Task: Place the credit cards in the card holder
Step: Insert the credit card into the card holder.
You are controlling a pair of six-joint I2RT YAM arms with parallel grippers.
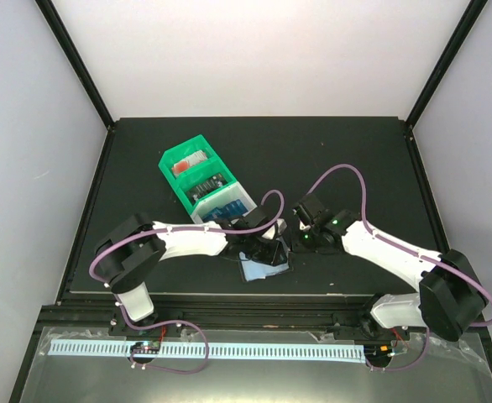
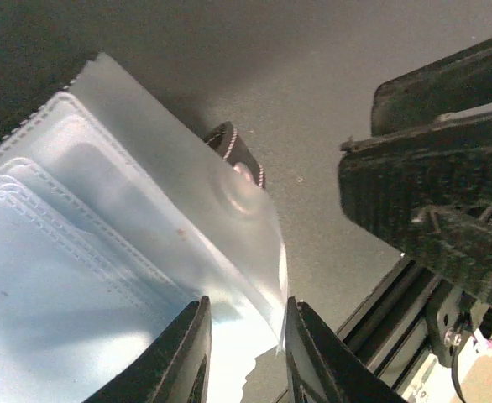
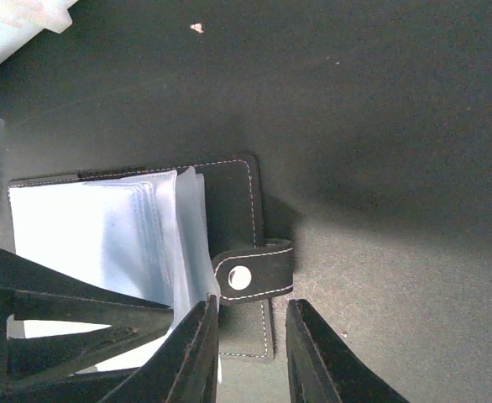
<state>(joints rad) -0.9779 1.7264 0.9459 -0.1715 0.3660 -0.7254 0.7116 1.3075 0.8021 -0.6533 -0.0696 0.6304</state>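
The black card holder [image 1: 263, 269] lies open on the mat near the front edge, its clear pale sleeves [image 2: 78, 252] fanned up. My left gripper [image 1: 265, 249] is open right over it; in the left wrist view [image 2: 244, 353] the free edge of a clear sleeve stands between the jaws, against the right finger. My right gripper [image 1: 299, 243] is open beside the holder; in the right wrist view [image 3: 253, 353] it straddles the black cover's edge just below the strap clasp [image 3: 253, 273]. Blue credit cards [image 1: 229, 207] stand in the white bin. Neither gripper holds a card.
A green bin [image 1: 197, 172] with small items and a white bin [image 1: 215, 215] joined to it stand left of centre, just behind the left gripper. The black frame rail [image 1: 246, 298] runs along the front edge of the mat. The two grippers' fingers are very close together.
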